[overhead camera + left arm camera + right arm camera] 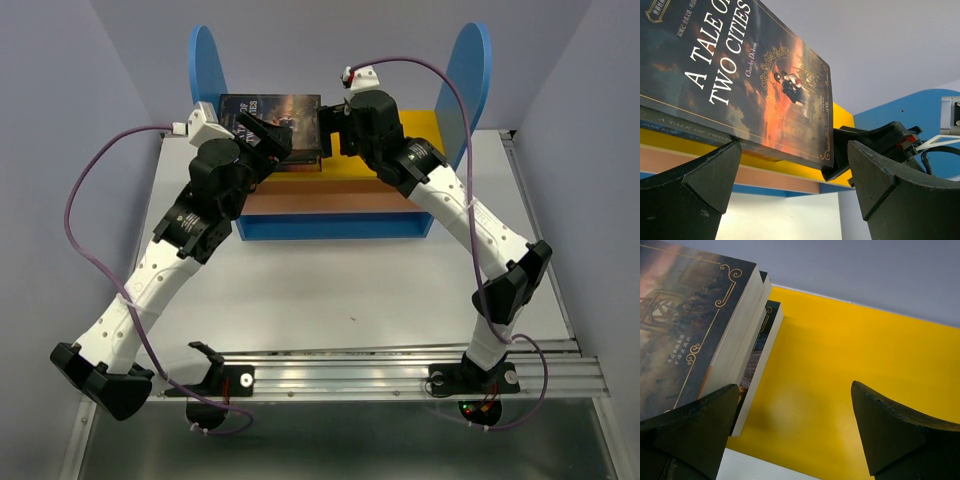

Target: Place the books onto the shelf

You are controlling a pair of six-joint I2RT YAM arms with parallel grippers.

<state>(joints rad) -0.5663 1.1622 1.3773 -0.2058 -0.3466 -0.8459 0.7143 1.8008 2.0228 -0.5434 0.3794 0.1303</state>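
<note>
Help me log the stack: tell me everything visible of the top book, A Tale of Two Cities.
A Tale of Two Cities is a paperback: dark cover with an orange-red glow, white title, gold ornamental border, cream page edges. It lies flat, cover up, topping a stack of other books on the shelf's yellow top board, toward its left end.

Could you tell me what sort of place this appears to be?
Probably a robotics lab test cell: a white table enclosed by plain grey panels, a metal mounting rail at its near edge, and a small shelf holding books.
</note>
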